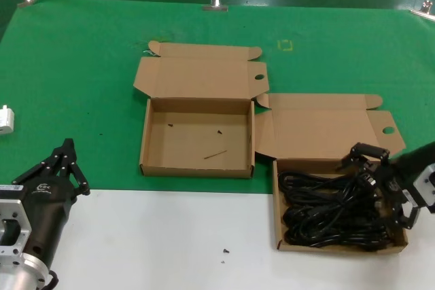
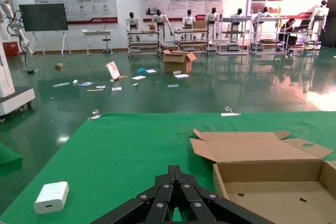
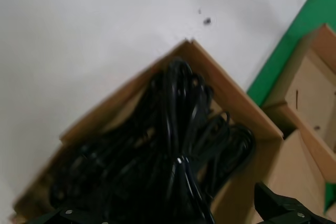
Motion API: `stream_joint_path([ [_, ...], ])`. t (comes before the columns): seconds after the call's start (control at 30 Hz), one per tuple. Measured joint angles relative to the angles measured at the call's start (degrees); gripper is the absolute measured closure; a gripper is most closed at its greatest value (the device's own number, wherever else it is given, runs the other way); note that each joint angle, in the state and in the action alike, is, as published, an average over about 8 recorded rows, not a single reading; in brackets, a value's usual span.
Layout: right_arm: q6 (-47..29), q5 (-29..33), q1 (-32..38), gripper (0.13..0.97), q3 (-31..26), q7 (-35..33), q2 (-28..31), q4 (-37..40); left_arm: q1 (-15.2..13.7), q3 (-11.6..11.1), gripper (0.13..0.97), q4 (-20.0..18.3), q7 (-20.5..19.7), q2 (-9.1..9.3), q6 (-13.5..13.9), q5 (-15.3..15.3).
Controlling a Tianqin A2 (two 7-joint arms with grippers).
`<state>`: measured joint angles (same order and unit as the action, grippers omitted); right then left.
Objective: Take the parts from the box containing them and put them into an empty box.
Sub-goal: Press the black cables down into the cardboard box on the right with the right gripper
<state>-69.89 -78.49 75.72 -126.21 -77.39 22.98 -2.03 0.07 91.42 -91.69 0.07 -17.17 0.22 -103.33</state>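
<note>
The full box (image 1: 280,203) sits at the right front of the tabletop (image 1: 156,242), on the white part just past the edge of the green mat (image 1: 75,93). Its flap lid (image 1: 326,130), with one round hole, is folded back onto the mat. The cables (image 1: 326,208) lie inside as a tangled black heap that covers nearly the whole floor of the box; single bundles cannot be told apart.

The right hand (image 1: 384,191) is at the right end of that box, low over the cables. Its fingers are spread, one near the box's back right corner and one near its front right corner, with cable between them. Whether the fingers touch the cables cannot be told. In the right wrist view the cables (image 3: 173,171) fill the box (image 3: 231,103) directly below the camera, and a black fingertip (image 3: 283,208) shows beside the box wall.

The empty box (image 1: 145,142) lies on the mat, left of and behind the full box, the two close but apart. Its lid (image 1: 197,76) is open toward the back. Dark specks and a thin sliver (image 1: 215,155) mark its floor.

The left hand (image 1: 64,164) is parked at the front left, over the mat's edge, well apart from both boxes, fingers pressed together. A small white block (image 1: 5,120) lies at the left edge of the mat.
</note>
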Motion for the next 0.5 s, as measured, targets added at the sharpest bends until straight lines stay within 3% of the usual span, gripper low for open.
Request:
stream_joint_path([
  [0.5,7.5,-0.3,0.4,0.152,3.0,0.4,-2.1,1.4,0.0,0.0,0.958,0.0,0.0,0.0,0.0,0.0],
])
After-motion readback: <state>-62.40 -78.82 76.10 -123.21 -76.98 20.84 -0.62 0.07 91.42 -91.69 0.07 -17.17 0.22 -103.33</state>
